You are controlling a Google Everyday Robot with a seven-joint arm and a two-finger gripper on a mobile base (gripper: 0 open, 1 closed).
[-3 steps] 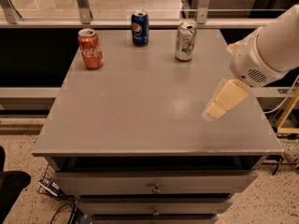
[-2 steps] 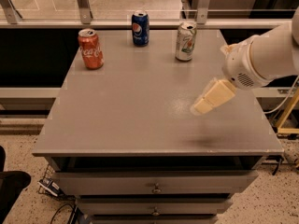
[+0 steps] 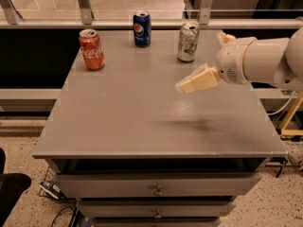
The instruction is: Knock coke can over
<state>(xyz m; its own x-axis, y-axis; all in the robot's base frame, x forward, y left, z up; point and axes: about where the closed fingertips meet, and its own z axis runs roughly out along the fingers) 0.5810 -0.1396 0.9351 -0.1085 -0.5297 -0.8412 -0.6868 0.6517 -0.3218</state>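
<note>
The coke can (image 3: 92,49), red-orange with white cursive lettering and a silver top, stands upright at the far left of the grey table (image 3: 132,122). My gripper (image 3: 187,85) hangs above the table's right half, its cream fingers pointing left, on the white arm that comes in from the right. It is well to the right of the coke can and a little nearer the front, apart from every can.
A blue Pepsi can (image 3: 141,29) stands at the far middle and a pale silver-green can (image 3: 188,42) just behind my gripper. A railing runs behind the table. Drawers sit below the front edge. A yellow frame (image 3: 289,117) stands at the right.
My gripper has moved left and a little farther over the table, toward the cans. The cans have not moved.
</note>
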